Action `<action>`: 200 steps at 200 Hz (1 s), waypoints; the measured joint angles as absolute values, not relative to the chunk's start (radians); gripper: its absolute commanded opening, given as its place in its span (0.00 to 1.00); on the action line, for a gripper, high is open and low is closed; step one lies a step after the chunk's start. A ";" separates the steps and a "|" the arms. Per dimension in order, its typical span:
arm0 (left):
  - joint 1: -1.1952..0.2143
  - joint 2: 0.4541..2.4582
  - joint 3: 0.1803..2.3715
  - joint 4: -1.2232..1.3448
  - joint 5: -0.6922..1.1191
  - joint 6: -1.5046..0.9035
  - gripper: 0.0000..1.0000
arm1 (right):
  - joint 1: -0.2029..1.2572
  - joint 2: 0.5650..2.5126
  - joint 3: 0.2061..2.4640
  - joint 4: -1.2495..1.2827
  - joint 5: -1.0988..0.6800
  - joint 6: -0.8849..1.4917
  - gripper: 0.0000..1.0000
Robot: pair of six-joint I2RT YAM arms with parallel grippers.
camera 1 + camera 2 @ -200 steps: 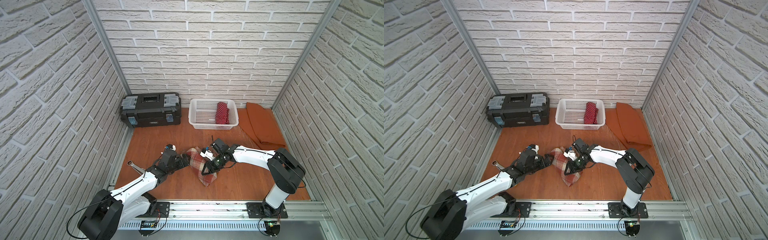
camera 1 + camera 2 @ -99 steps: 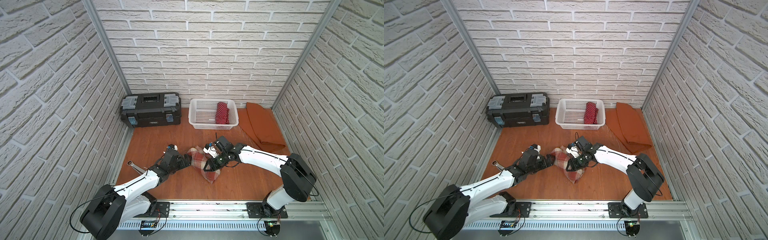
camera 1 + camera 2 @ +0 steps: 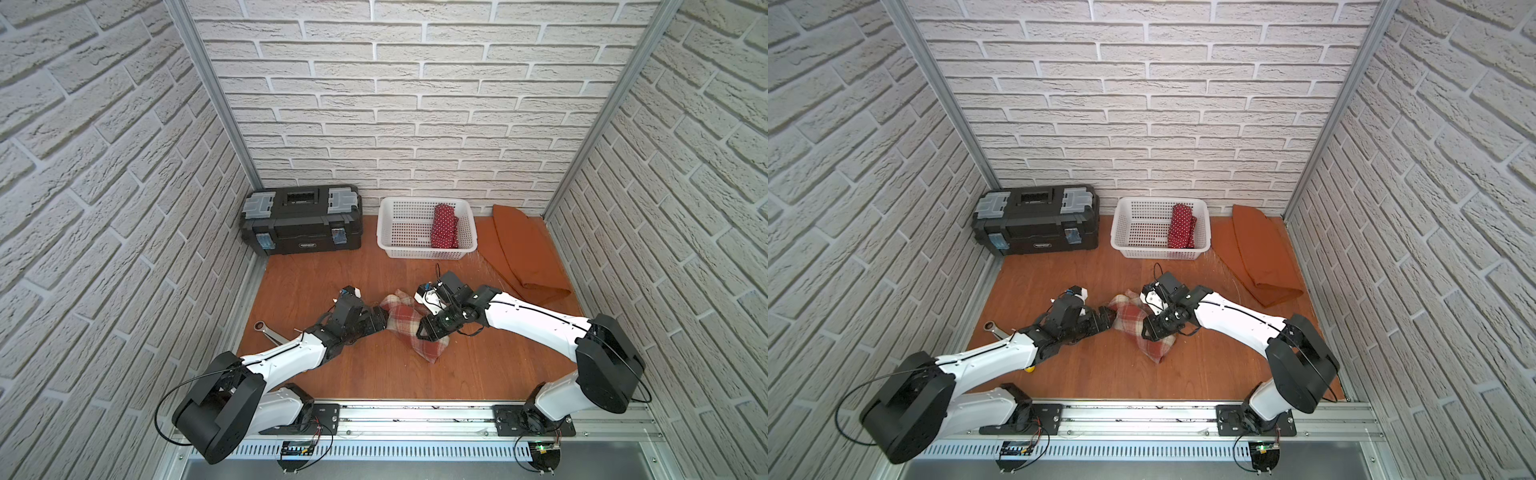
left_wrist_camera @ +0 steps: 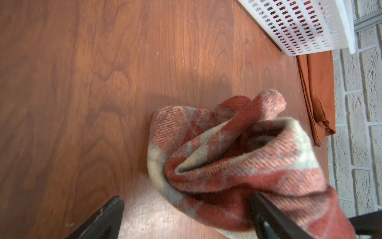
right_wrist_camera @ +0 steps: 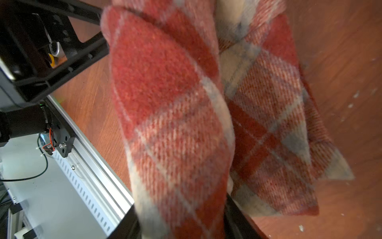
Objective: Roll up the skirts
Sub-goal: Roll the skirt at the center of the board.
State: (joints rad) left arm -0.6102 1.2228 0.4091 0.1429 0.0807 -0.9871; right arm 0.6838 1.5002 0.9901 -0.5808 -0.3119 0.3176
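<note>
We're mid-roll on the red-and-cream plaid cloth skirt (image 3: 409, 328), which is sitting bunched at the centre of the brown wooden tabletop (image 3: 332, 374). The right gripper (image 3: 424, 332) is working its 3 o'clock end, fingers part-open and clamping the thick rolled fold. In the right wrist view, cloth is filling the gap between them. The left gripper (image 3: 384, 323) is sitting at the 9 o'clock end with fingers spread wide, one finger (image 4: 268, 215) touching cloth and gripping nothing.

The roll is looking loose and skewed, with a flat tail sticking out toward 5 o'clock. We're reading the fix as the left pinning the 9 o'clock end while the right is turning the fold over that tail. Even tension should be stopping it from coning.

The dark red white-dotted rolled skirt (image 3: 444, 226) is lying in the white plastic lattice basket (image 3: 388, 245) at 12 o'clock. The rust-orange folded skirt (image 3: 523, 253) is lying flat at 2 o'clock.
</note>
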 measured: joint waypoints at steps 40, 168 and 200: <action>-0.616 1.264 0.429 0.156 0.089 -0.982 0.98 | 0.682 1.471 0.990 -0.586 -0.260 0.292 0.50; -0.629 1.353 0.482 0.187 0.101 -0.969 0.98 | 0.618 1.541 1.008 -0.543 -0.198 0.243 0.46; -0.629 1.373 0.493 0.197 0.107 -0.964 0.98 | 0.590 1.556 1.023 -0.541 -0.192 0.227 0.47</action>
State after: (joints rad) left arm -0.6289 1.3731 0.4927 0.1974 0.1070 -0.9642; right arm 0.5903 1.5562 1.0225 -0.5411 -0.1921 0.2268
